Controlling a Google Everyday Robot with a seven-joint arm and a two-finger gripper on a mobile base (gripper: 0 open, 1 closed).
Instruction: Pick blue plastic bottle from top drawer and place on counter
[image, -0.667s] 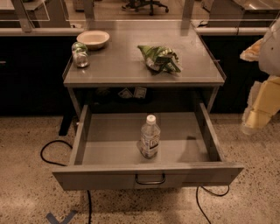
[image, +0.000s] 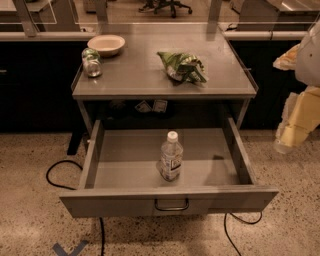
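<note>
Little has moved since the earlier frame: bottle, drawer and counter items lie as before, and the gripper (image: 285, 142) sits at the same height.

- Gripper: pale, at the right edge of the view, beside the drawer's right side and well apart from the bottle (open or closed: cannot tell).
- Blue plastic bottle (image: 171, 157): clear, white cap, upright on the drawer floor, near the middle, touching no wall.
- Top drawer (image: 92, 155): pulled out, dark loop handle (image: 171, 205) on its front.
- Counter (image: 135, 75): above the drawer. On it are a pale bowl (image: 106, 44) at back left, a stubby can (image: 91, 62) on its side just beside the bowl, and a crumpled green bag (image: 182, 66) right of centre.
- Black cables (image: 55, 170): on the speckled floor.
</note>
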